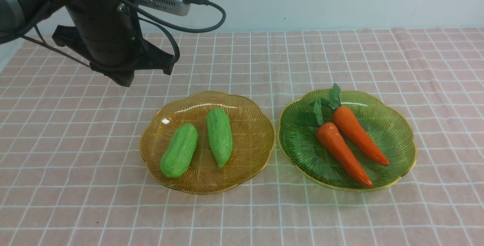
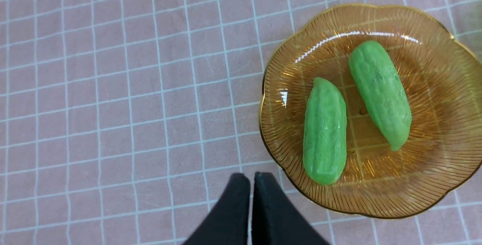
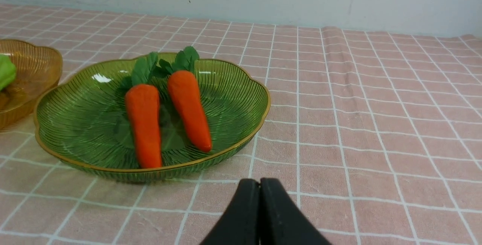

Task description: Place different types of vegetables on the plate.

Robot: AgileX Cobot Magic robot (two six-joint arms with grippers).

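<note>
The left gripper point(image 2: 251, 179) has its two black fingers point(image 2: 233, 200) pressed together with only a hairline seam between them and nothing held; in the left wrist view the tips sit over bare cloth just outside the rim of the amber plate point(image 2: 433, 184). In the front view the left arm point(image 1: 102, 30) hangs above the tablecloth point(image 1: 75, 200) on the far left side of the amber plate point(image 1: 249, 117), clear of it. The right gripper point(image 3: 259, 184) likewise has its fingers point(image 3: 241, 207) closed against each other, empty, over cloth on the near side of the green plate point(image 3: 75, 124); the right arm does not appear in the front view. The amber plate carries both light-green gourds: the left gourd point(image 1: 179, 150) and the right gourd point(image 1: 219, 136) lie side by side, close but apart, the right one with its pointed end toward the camera. The same pair shows in the left wrist view as left gourd point(image 2: 324, 131) and right gourd point(image 2: 380, 92). The green plate point(image 1: 397, 125) stands just right of the amber plate, rims near but not touching. It carries both carrots: the left carrot point(image 1: 342, 153) and the right carrot point(image 1: 357, 132) lie parallel, close alongside, leafy tops point(image 1: 325, 104) toward the far rim and tips toward the near rim. Each plate holds one type of vegetable only.
</note>
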